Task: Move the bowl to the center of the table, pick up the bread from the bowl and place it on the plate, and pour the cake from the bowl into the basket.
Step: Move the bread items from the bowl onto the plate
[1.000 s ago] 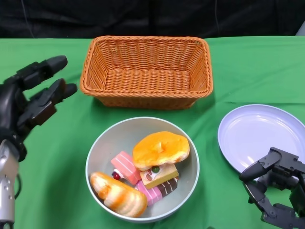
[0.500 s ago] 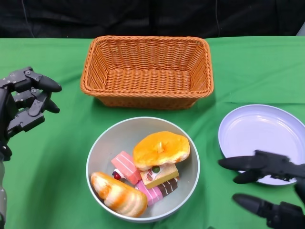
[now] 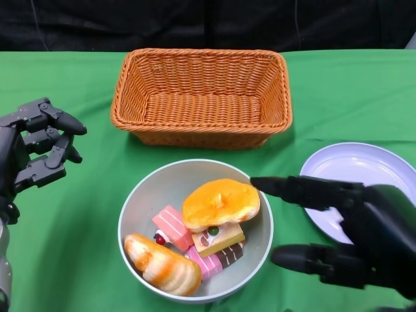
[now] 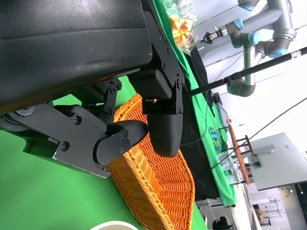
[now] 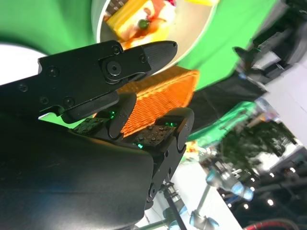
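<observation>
A grey bowl (image 3: pixel 140 201) sits at the table's middle front. It holds a round orange bread (image 3: pixel 220 203), a long glazed bread (image 3: pixel 161 263), and pink (image 3: pixel 171 227) and yellow (image 3: pixel 217 239) cake pieces. My right hand (image 3: pixel 351 237) is spread open beside the bowl's right rim, one finger over the rim next to the round bread, the thumb lower at the bowl's side. It holds nothing. In the right wrist view its fingers (image 5: pixel 110 67) point toward the bowl (image 5: pixel 192 28). My left hand (image 3: pixel 36 149) hovers far left, fingers curled in on nothing.
An orange wicker basket (image 3: pixel 195 138) stands behind the bowl with nothing in it. It also shows as the basket (image 4: pixel 153 191) past my left fingers. A pale plate (image 3: pixel 357 172) lies at the right, partly covered by my right hand. Green cloth covers the table.
My right hand came up from the lower right corner and reached left to the bowl's rim, fingers stretched out. My left hand curled its fingers in and drew back slightly.
</observation>
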Robot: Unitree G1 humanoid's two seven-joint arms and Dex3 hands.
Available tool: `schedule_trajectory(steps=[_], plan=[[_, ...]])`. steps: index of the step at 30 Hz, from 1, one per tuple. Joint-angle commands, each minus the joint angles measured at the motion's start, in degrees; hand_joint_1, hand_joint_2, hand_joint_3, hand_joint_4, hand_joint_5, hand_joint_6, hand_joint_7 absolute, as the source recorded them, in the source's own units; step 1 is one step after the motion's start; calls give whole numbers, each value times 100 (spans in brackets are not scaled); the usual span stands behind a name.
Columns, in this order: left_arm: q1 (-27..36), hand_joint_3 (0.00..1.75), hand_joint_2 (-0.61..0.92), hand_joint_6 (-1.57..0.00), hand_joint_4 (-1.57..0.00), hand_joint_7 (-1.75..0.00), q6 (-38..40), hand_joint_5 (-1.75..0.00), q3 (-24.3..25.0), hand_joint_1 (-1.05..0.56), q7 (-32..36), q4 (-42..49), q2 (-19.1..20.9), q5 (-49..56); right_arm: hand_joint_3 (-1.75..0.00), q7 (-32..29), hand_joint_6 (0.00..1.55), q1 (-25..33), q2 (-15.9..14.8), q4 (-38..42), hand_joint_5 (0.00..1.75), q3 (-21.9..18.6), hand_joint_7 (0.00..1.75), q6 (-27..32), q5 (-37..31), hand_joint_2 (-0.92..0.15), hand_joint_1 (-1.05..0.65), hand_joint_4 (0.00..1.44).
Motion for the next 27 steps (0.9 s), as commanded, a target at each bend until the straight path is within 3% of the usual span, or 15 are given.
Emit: schedule_trajectory(steps=[1, 8, 20, 27], plan=[[-67, 93, 63, -78, -76, -121, -79, -158, -13, -9, 28, -1, 71, 12, -3, 63, 58, -401, 85, 237, 21, 337, 1, 182, -596, -92, -69, 65], [-37, 93, 63, -78, -74, -122, -102, -157, -39, -7, 9, -5, 26, -11, -3, -116, 60, -1110, 283, 1200, 18, 777, 1, 114, -1216, -92, -71, 69], [31, 95, 62, -77, -76, -124, -204, -159, -125, -8, 84, -50, 65, 90, -5, -652, 56, -1990, 228, 3137, 9, 1340, 0, -241, -1856, -92, -74, 64], [93, 98, 62, -77, -74, -126, -207, -161, -134, -8, 94, -102, 51, 81, -3, -1351, 51, -2547, 99, 4229, 3, 1933, 0, -367, -2960, -92, -77, 59]])
